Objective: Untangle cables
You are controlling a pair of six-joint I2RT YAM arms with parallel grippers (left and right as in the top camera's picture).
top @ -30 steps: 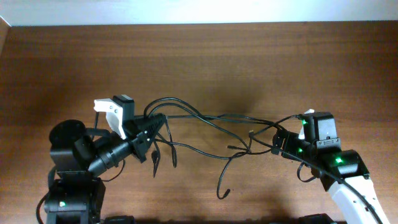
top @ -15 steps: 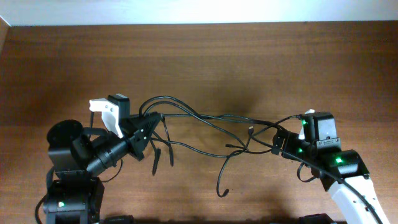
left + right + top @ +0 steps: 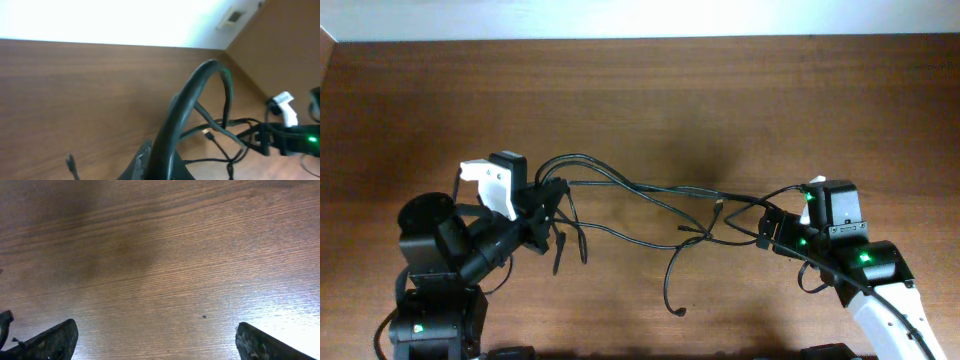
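Note:
Several thin black cables (image 3: 650,190) lie tangled across the middle of the wooden table, running from my left gripper (image 3: 550,195) to my right gripper (image 3: 767,228). My left gripper (image 3: 165,170) is shut on a cable loop (image 3: 200,80) that arches up out of its jaws. Two plug ends (image 3: 560,255) hang just below it. One loose cable end (image 3: 678,311) curls toward the front. A metal-tipped connector (image 3: 207,132) lies in the tangle. My right gripper (image 3: 155,345) stands wide open over bare wood, at the tangle's right end, with nothing between its fingers (image 3: 55,340).
The brown wooden table (image 3: 720,90) stretches back to a white wall. My left arm's base (image 3: 425,300) sits at the front left. My right arm (image 3: 870,270), with green lights, fills the front right, and it also shows in the left wrist view as the right arm (image 3: 290,135).
My left gripper has drawn left and slightly back with the cable loop in it. The tangle and its loose front end have shifted left. The right arm has not moved.

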